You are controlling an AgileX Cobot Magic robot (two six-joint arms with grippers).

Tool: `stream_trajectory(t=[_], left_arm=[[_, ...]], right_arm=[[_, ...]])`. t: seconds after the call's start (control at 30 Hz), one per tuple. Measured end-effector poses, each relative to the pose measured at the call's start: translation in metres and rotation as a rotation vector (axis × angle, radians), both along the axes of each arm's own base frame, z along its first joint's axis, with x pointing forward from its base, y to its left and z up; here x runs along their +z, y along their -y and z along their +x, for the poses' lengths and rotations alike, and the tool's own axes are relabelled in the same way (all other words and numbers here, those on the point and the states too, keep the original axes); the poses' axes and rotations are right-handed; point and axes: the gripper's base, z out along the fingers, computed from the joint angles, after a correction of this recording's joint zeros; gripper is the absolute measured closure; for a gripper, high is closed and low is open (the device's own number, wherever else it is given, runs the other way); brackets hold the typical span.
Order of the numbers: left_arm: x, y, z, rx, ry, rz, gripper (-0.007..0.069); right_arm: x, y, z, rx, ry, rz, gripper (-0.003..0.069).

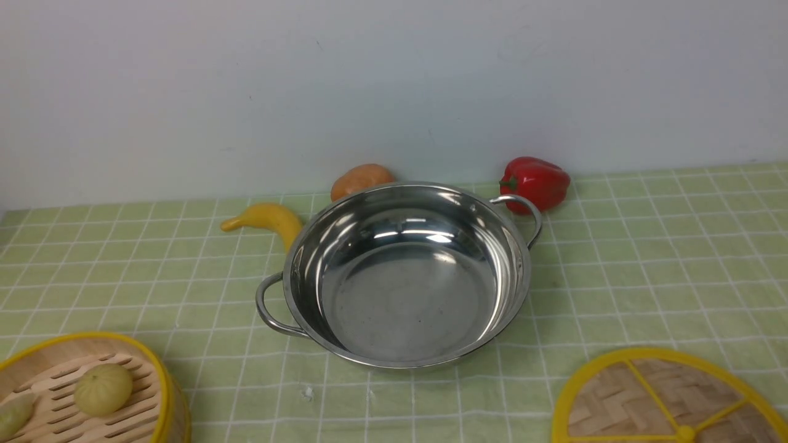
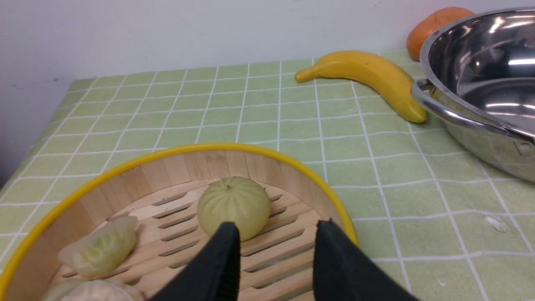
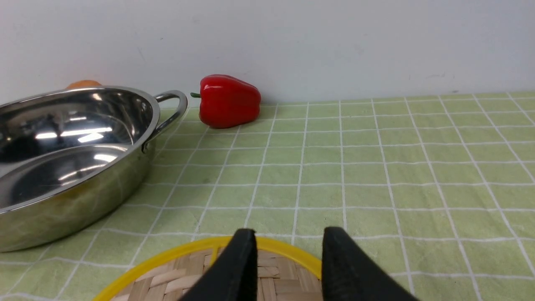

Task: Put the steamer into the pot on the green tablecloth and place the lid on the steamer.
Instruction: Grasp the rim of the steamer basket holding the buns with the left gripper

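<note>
The steel pot (image 1: 406,277) stands empty in the middle of the green tablecloth (image 1: 646,246). The steamer (image 1: 86,394), a yellow-rimmed bamboo basket holding a round bun and dumplings, sits at the front left. The lid (image 1: 668,400), a woven disc with yellow spokes, lies flat at the front right. No gripper shows in the front view. In the left wrist view my left gripper (image 2: 276,228) is open above the steamer (image 2: 167,200), near its rim. In the right wrist view my right gripper (image 3: 288,234) is open over the far rim of the lid (image 3: 200,267).
A yellow banana (image 1: 268,220), an orange fruit (image 1: 360,179) and a red bell pepper (image 1: 534,181) lie behind the pot near the white wall. The pot's looped handles (image 1: 271,307) stick out to the front left and back right.
</note>
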Motion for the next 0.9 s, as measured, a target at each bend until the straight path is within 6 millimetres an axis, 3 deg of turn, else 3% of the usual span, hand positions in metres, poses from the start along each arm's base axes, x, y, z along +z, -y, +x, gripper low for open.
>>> stream_trajectory(t=[0.3, 0.67, 0.83, 0.9], left_arm=[[0.001, 0.000, 0.000, 0.001, 0.008, -0.013, 0.0382], [0.027, 0.004, 0.004, 0.036, 0.313, -0.536, 0.0382], [0.038, 0.001, 0.003, 0.049, 0.405, -0.611, 0.0382], [0.057, 0.003, -0.001, 0.025, 0.437, -0.615, 0.0382]], right_arm=[[0.000, 0.000, 0.000, 0.000, 0.000, 0.000, 0.0419], [0.000, 0.000, 0.000, 0.000, 0.000, 0.000, 0.0419], [0.000, 0.000, 0.000, 0.000, 0.000, 0.000, 0.0419], [0.000, 0.000, 0.000, 0.000, 0.000, 0.000, 0.0419]])
